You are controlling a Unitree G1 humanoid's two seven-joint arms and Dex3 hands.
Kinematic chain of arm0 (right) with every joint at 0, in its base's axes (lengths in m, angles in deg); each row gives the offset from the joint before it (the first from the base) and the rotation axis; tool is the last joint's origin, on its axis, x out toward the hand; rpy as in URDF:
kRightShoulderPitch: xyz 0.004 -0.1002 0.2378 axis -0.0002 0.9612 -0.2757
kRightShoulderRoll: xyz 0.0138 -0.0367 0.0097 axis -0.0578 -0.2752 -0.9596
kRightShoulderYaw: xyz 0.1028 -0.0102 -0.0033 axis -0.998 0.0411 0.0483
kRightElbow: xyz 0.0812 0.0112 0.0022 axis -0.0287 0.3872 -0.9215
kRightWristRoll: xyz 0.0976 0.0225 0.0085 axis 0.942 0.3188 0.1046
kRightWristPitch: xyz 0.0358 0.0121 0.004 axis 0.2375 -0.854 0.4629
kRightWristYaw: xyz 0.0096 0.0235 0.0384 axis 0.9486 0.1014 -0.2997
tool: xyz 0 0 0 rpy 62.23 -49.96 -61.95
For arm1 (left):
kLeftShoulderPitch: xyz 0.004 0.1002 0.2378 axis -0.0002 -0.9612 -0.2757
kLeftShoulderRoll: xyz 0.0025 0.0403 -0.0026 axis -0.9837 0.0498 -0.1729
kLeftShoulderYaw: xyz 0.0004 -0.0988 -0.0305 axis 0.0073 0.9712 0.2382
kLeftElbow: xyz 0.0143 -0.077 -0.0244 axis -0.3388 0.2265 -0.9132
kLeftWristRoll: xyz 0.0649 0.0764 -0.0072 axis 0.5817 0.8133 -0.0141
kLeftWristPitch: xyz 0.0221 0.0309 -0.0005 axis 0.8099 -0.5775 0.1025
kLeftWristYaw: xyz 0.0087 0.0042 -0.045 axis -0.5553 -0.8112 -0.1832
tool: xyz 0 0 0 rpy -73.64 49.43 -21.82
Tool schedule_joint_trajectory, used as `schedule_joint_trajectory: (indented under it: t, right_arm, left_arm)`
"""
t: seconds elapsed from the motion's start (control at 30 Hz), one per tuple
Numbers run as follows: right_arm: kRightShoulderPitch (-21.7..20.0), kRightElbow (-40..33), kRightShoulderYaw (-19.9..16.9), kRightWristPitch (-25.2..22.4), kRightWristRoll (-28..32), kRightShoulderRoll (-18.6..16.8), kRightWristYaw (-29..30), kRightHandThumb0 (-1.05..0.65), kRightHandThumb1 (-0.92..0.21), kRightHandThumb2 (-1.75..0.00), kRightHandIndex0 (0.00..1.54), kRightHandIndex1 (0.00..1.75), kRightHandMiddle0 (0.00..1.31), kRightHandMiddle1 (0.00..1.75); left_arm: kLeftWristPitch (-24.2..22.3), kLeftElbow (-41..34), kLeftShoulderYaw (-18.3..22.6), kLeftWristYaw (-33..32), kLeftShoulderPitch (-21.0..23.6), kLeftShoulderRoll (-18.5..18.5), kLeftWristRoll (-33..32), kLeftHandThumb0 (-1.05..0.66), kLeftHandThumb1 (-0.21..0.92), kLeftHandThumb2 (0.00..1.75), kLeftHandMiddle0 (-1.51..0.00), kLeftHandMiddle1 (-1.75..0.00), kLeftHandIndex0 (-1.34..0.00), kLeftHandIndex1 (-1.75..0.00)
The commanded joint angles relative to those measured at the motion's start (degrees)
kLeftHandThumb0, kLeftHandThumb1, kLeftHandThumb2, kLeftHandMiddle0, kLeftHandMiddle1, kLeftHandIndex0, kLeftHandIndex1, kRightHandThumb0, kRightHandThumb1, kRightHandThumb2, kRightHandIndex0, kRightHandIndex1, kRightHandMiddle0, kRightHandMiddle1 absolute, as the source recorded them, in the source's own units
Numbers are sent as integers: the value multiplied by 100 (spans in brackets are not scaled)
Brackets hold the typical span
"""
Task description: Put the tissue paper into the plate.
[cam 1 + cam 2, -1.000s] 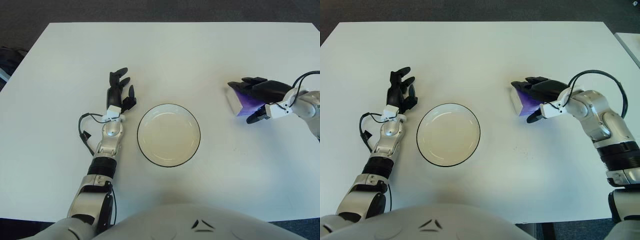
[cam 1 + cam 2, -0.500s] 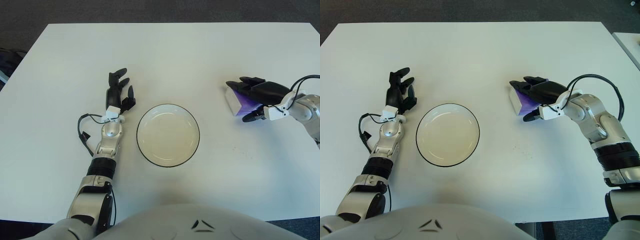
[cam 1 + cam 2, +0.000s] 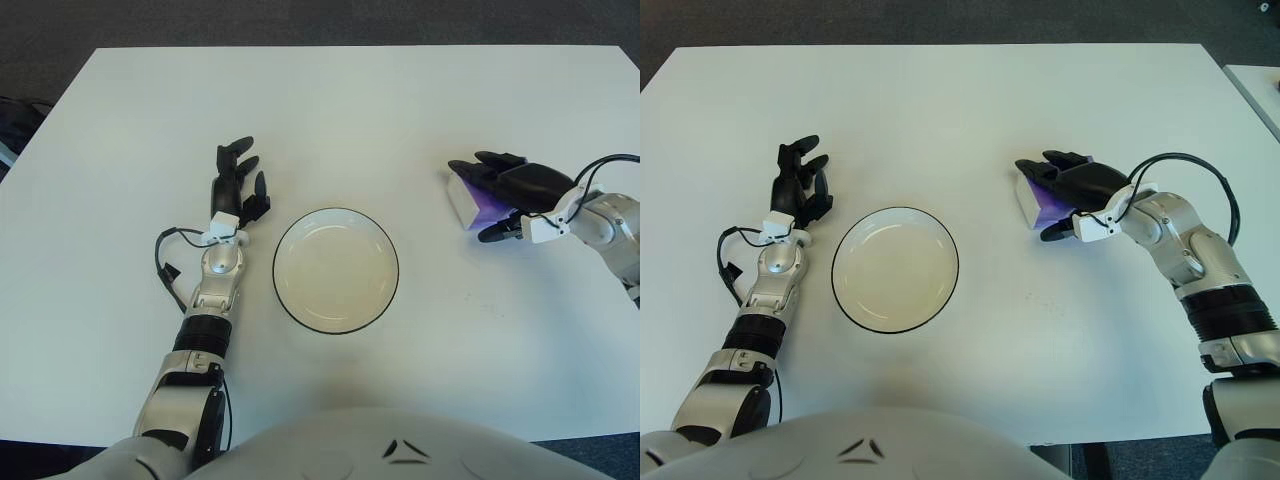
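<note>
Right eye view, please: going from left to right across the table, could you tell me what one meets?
Left hand → plate → tissue paper pack → right hand, open over the pack.

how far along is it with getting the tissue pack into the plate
Early. The right hand is draped over the purple tissue pack, which appears to sit on the table right of the plate; a firm grip can't be confirmed. The plate holds nothing. Lifting, carrying and releasing remain. The left hand shows idle left of the plate.
</note>
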Motion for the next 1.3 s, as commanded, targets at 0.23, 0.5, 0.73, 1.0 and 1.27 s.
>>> schedule_joint_trajectory:
  t: [0.23,0.5,0.73,1.0,1.27]
  right_arm:
    - [252,252,344,-35,-189,-215,-102,-105,-92,-43,0,0,0,0]
    - [323,426,269,81,-178,-370,410,-105,-92,-48,7,3,6,4]
    - [353,494,244,73,-84,-474,634,-94,-92,-21,21,60,0,90]
    - [440,609,94,-32,81,-736,1015,-54,-62,-66,50,167,41,163]
    - [510,751,36,207,-210,-959,2001,-45,-42,-116,76,174,53,174]
  left_arm:
    - [-110,453,34,-19,-705,96,34,-70,92,78,-27,-66,0,-97]
    - [-133,456,71,-8,-705,114,8,-69,92,77,-27,-66,0,-98]
    - [-78,537,107,-1,-679,123,-3,-68,92,77,-26,-66,0,-98]
    - [-75,623,128,-44,-642,117,41,-68,92,77,-27,-67,0,-98]
    - [-90,647,145,-51,-629,143,25,-68,92,77,-27,-67,0,-99]
